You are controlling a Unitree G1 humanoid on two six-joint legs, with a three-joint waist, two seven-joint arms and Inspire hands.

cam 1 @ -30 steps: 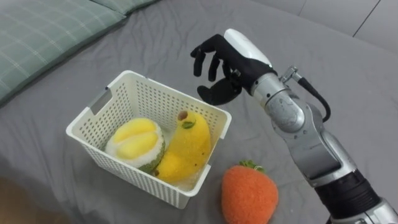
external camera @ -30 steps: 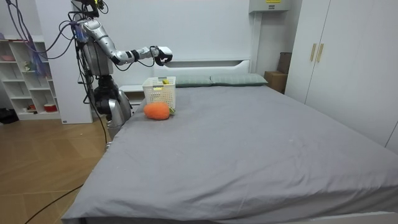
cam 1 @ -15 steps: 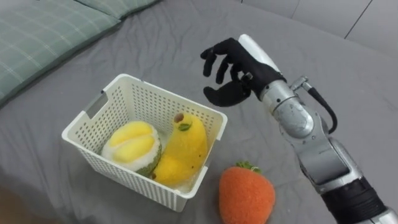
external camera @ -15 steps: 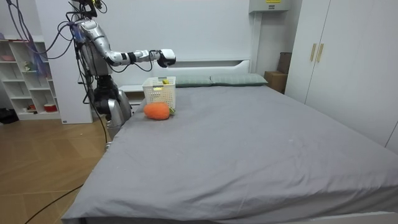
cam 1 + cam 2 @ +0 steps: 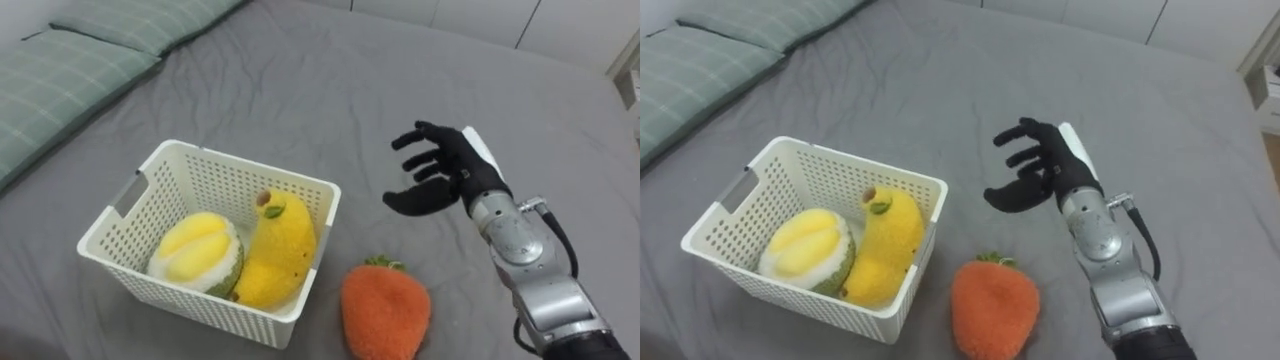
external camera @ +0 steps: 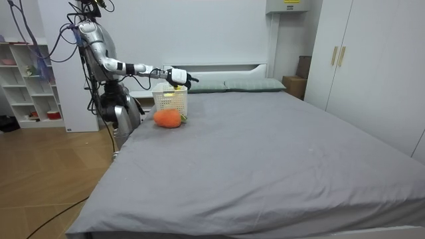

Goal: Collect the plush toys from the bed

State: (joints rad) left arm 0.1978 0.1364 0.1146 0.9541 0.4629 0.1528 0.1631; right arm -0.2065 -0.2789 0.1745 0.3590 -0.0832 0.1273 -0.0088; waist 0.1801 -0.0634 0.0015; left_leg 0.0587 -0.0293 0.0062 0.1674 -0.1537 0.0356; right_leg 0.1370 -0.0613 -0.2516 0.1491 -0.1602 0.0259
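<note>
Pillow (image 5: 75,65): it lies far left on the bed (image 5: 300,70), well apart from our work, so we expect no trouble there.
Basket (image 5: 225,180): it is white and light-looking and sits on soft bedding. We judge that a knock from our arm could slide or tip it.
Round yellow toy (image 5: 195,255): it is already in the basket, on its left side.
Banana toy (image 5: 277,245): it is in the basket too, leaning on the right wall, and its tip stands above the rim. A careless drop beside it might push it out.
Orange toy (image 5: 385,310): it lies on the bed just beside the basket's right corner, not yet collected. It is round and plush, so we think it could roll away or squeeze out of a shallow grip.
Right hand (image 5: 440,175): it holds nothing, with fingers spread and loosely curved. It hovers over the bed to the right of the basket and beyond the orange toy. If we reach down from here, our forearm may brush the toy first and nudge it against the basket.
</note>
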